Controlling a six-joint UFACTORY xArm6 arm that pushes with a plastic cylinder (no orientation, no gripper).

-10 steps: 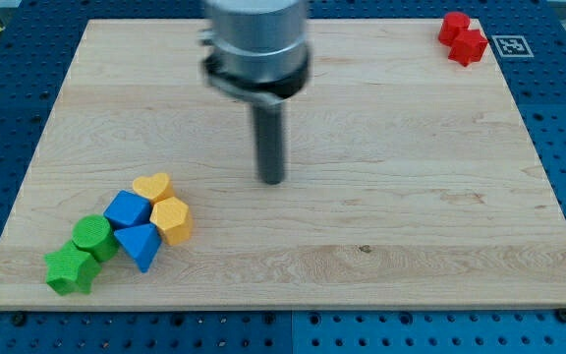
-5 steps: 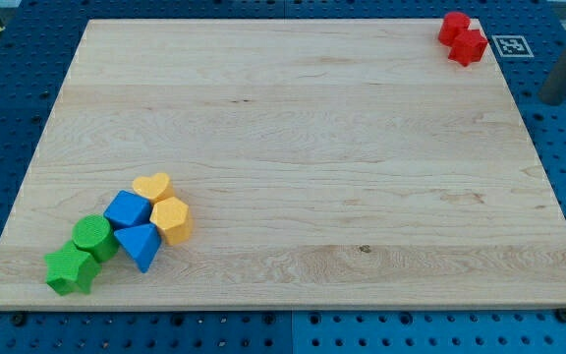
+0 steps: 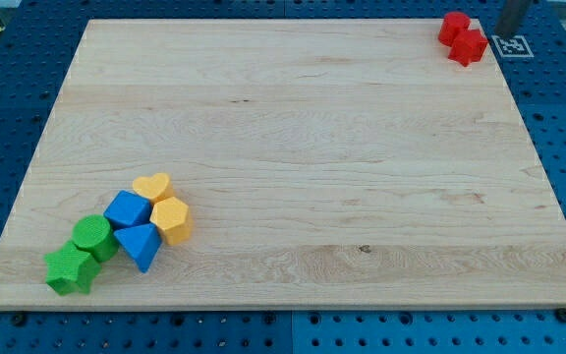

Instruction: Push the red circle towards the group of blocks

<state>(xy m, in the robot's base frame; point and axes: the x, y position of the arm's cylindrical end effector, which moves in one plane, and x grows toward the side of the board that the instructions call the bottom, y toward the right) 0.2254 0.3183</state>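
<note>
My tip hovers just off the table's top-right corner, beside two touching red blocks; the red circle is the back one. No gripper is fitted. The group of blocks sits near the bottom-left corner; a careless push could drag both reds along.

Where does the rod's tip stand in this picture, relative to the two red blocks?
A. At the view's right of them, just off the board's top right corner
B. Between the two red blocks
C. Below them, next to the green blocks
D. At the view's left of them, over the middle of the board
A: my tip shows at the view's top right, just right of the two red blocks, beyond the board's corner.
</note>
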